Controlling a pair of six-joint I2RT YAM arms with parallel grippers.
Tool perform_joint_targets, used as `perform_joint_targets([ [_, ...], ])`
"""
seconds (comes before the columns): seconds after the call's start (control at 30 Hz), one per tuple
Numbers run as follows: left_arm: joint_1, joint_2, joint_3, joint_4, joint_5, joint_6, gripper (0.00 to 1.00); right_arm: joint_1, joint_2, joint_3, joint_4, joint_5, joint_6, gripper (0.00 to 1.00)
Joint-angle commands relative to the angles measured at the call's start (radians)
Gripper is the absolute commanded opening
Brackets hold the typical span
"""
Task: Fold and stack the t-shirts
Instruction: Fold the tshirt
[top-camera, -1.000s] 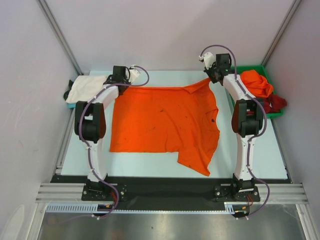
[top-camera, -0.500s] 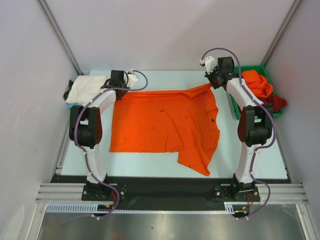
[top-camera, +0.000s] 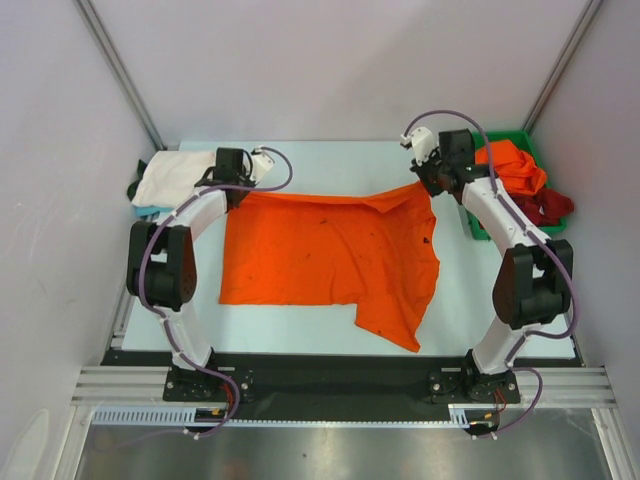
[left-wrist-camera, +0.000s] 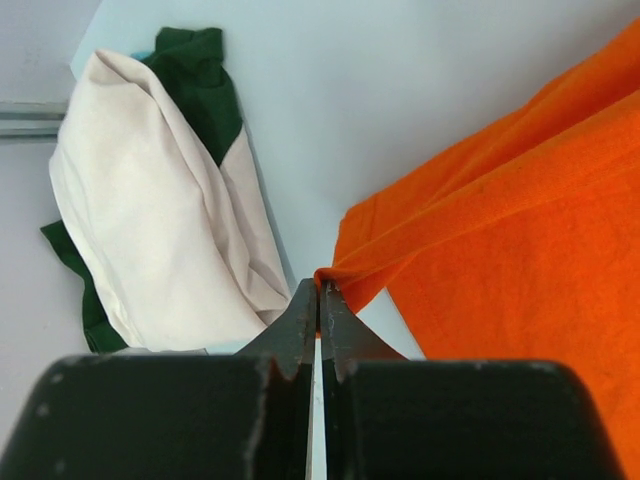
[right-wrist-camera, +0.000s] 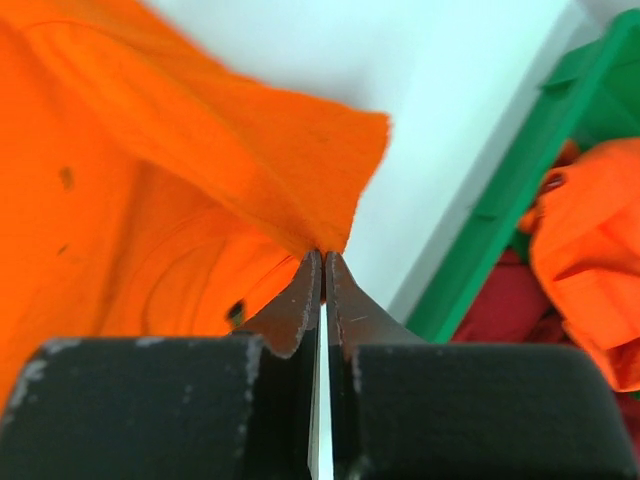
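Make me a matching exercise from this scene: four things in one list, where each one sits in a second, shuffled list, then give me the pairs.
Things:
1. orange t-shirt
2. white t-shirt
3. green bin
4. dark red shirt

Places:
A. bunched inside the bin
B. far left edge of the table
C. spread out mid-table, far corners pinched by the left gripper and right gripper
D. far right of the table

Pairs: 1-C, 2-B, 3-D, 4-A

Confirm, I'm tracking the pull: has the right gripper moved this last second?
Yes: the right gripper moved toward the arm bases, from the far rim of the green bin to beside its middle.
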Motion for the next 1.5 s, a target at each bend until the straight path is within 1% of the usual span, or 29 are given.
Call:
perform_joint_targets([
  [0.0, 0.003, -0.074, -0.042, 0.023, -0.001, -0.019, 0.01, 0.030, -0.092, -0.071, -0.011, -0.015, 0.030, 0.00],
  [0.3, 0.005, -0.133, -0.163, 0.032, 0.002, -0.047, 0.00, 0.043, -0.195, -0.174, -0.041, -0.025, 0.051, 0.00],
  [0.63, -0.006, -0.148, -0.221, 0.012, 0.021, -0.067, 0.01, 0.041, -0.252, -0.281, -0.070, -0.058, 0.085, 0.00],
  [0.87, -0.009, -0.154, -0.275, -0.002, 0.028, -0.081, 0.00, 0.044, -0.321, -0.427, -0.084, -0.094, 0.133, 0.00],
  [0.97, -0.008, -0.148, -0.269, -0.022, 0.045, -0.090, 0.02, 0.043, -0.328, -0.447, -0.080, -0.094, 0.136, 0.00],
  [1.03, -0.007, -0.117, -0.248, -0.046, 0.045, -0.099, 0.10, 0.043, -0.321, -0.448, -0.072, -0.092, 0.134, 0.00],
  [1.07, -0.009, -0.107, -0.234, -0.066, 0.027, -0.116, 0.26, 0.043, -0.316, -0.444, -0.071, -0.091, 0.126, 0.03],
  [1.1, -0.009, -0.087, -0.200, -0.077, 0.022, -0.125, 0.33, 0.043, -0.310, -0.430, -0.066, -0.074, 0.123, 0.09],
  [1.13, -0.009, -0.082, -0.186, -0.083, 0.016, -0.130, 0.41, 0.043, -0.306, -0.421, -0.063, -0.065, 0.122, 0.23],
  [1.17, -0.008, -0.087, -0.165, -0.083, 0.010, -0.139, 0.53, 0.041, -0.298, -0.389, -0.064, -0.051, 0.117, 0.37],
  [1.2, -0.007, -0.093, -0.159, -0.079, 0.008, -0.139, 0.57, 0.039, -0.293, -0.388, -0.064, -0.046, 0.114, 0.37],
  [1.23, -0.009, -0.096, -0.148, -0.079, 0.010, -0.138, 0.66, 0.038, -0.289, -0.354, -0.066, -0.043, 0.114, 0.45],
  [1.33, -0.011, -0.093, -0.079, -0.123, 0.033, -0.150, 0.68, 0.039, -0.264, -0.288, -0.069, -0.043, 0.097, 0.49],
  [1.47, -0.011, -0.082, -0.002, -0.178, 0.077, -0.184, 0.68, 0.056, -0.210, -0.226, -0.038, -0.029, 0.062, 0.49],
])
